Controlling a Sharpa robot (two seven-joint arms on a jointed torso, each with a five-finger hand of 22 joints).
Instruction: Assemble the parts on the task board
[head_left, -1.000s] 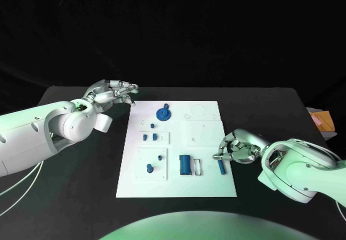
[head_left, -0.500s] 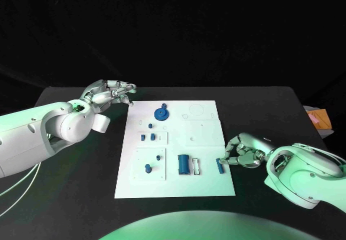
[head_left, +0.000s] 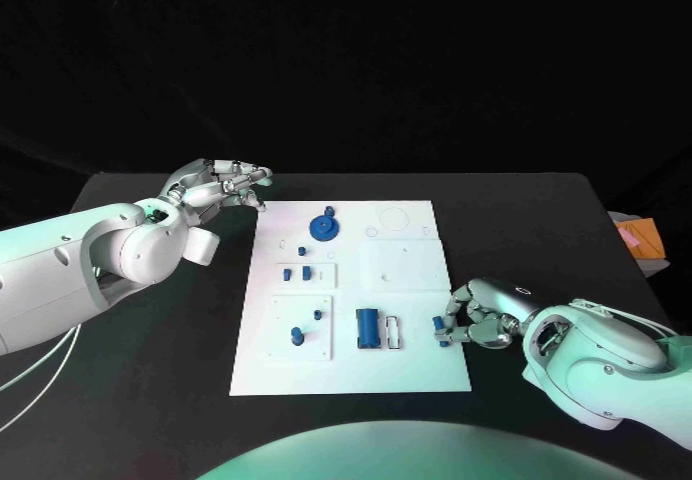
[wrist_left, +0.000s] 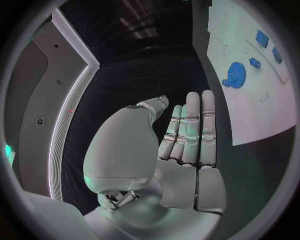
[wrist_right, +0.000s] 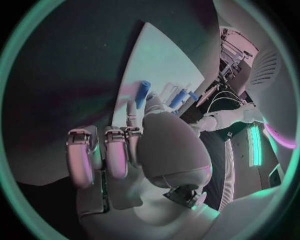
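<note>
**Most parts look seated; one blue peg is about to be grasped at the right edge**

Several blue parts are seen on the task board (head_left: 411, 375) in the head view. A round blue gear (head_left: 326, 229) sits at the far end, left of centre. Two small blue blocks (head_left: 297, 271) are set in a square recess on the left side, with a smaller blue piece (head_left: 302, 250) just beyond them. A blue knob (head_left: 297, 335) stands in the near-left recess. A blue bar (head_left: 369, 326) lies in the near-middle, with an open slot just beside it on the right. Whether each is fully seated cannot be told.

A short blue peg (head_left: 438, 329) lies by the fingertips of the right hand (head_left: 477, 318) at the board's near-right edge; it is also visible in the right wrist view, where the peg (wrist_right: 142, 90) sticks out beyond the curled fingers (wrist_right: 116, 150). The peg still lies on the board, not yet held.

The left hand (head_left: 216, 186) is parked off the board's far-left corner, above the black table (head_left: 548, 215). It is released, fingers extended side by side and nothing held, as the left wrist view shows (wrist_left: 187, 140).

Judged remaining: the peg is to be grasped and placed, probably in a nearby socket. The outlined recesses on the far right of the board appear unfilled, so more insertions may be left.
</note>
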